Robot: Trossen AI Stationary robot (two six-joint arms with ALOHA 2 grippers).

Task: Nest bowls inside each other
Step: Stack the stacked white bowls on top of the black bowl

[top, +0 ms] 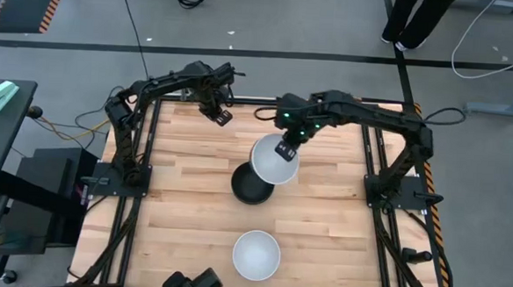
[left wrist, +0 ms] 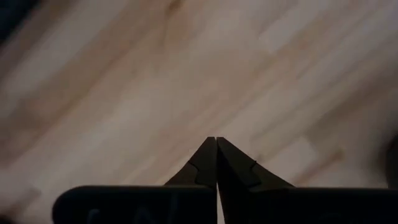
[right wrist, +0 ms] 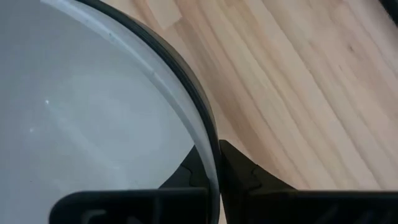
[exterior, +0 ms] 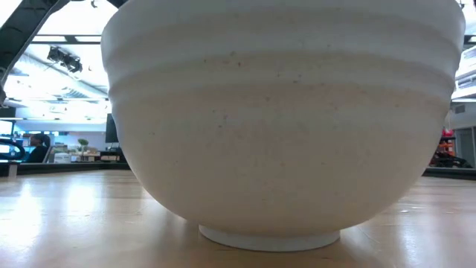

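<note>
The right gripper (top: 284,150) is out over the middle of the wooden table (top: 183,201), pinched on the far rim of a white bowl (top: 273,162). In its wrist view the two fingers (right wrist: 239,171) sit one on each side of the thin rim, clamped tight, with the pale inside of the white bowl (right wrist: 81,124) filling the space beside them. A dark edge runs just outside that rim, so the white one seems to sit inside a black one, though I cannot tell for certain.

Seen from above, the held bowl overlaps a black bowl (top: 247,185) on the table, hanging partly over its far right edge and looking tilted.

A second white bowl (top: 256,254) stands alone at the near edge of the table, well apart from the gripper; it fills the low view (exterior: 282,126), upright on its foot.

The left gripper (top: 216,113) is moving at the far side of the table, fingers (left wrist: 208,165) pressed together on nothing, over bare wood.
</note>
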